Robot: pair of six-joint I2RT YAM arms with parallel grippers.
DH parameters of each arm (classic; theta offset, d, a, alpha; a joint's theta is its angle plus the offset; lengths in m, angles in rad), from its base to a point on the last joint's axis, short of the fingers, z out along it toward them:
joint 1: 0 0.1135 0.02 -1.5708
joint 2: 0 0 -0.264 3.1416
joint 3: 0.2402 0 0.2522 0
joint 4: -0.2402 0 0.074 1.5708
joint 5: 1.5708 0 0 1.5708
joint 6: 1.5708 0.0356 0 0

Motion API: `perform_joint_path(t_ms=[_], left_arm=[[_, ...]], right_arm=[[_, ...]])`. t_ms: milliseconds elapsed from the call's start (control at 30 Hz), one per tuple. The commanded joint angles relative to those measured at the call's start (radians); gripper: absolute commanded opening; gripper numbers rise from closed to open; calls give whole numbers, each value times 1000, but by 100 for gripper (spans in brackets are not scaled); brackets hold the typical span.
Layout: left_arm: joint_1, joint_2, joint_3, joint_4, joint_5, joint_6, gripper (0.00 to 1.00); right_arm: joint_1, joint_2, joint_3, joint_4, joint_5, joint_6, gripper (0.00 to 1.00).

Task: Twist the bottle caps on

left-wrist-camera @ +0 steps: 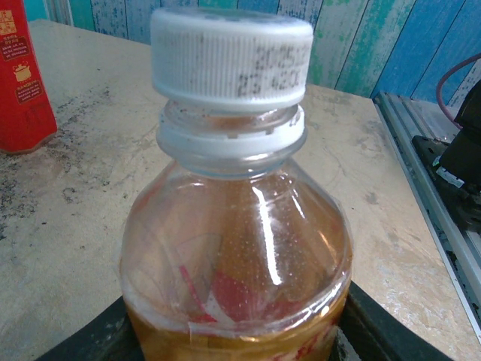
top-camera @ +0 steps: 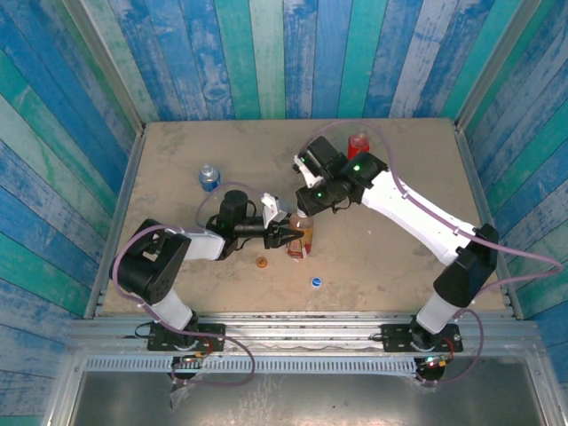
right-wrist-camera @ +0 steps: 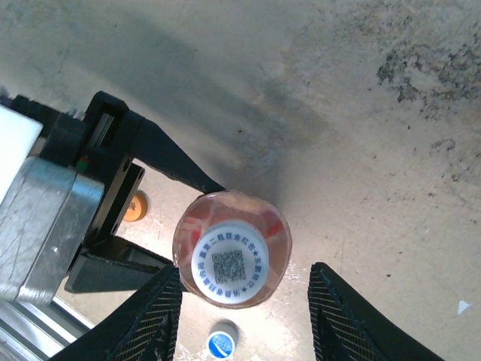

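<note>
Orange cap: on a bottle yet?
No, the orange cap lies loose on the table, close to the tea bottle.

The left arm (top-camera: 155, 266), at eight o'clock in the overhead view, has black joints and white links. The right arm (top-camera: 417, 213), at four o'clock, matches it, with green lights (top-camera: 357, 166) glowing. Purple cables (top-camera: 524, 253) loop along both. The right gripper (right-wrist-camera: 246, 278) has black fingers (right-wrist-camera: 342, 316) with cross-hatched pads.
</note>
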Motion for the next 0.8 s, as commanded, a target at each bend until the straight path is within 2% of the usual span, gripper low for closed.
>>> perform_joint_path(t_ms=[0, 233, 367, 667, 767], left_arm=[[-5, -32, -18, -76, -19, 1, 43], [-4, -31, -17, -78, -20, 0, 43], [-4, -31, -18, -80, -21, 1, 43], [-4, -31, -18, -80, -18, 2, 43], [-5, -31, -18, -81, -14, 3, 43]], right_arm=[[0, 30, 40, -50, -10, 34, 50], [1, 60, 61, -63, -33, 23, 40], [2, 66, 59, -71, -43, 21, 40], [0, 75, 49, -74, -47, -1, 32], [-2, 79, 54, -78, -38, -9, 33]])
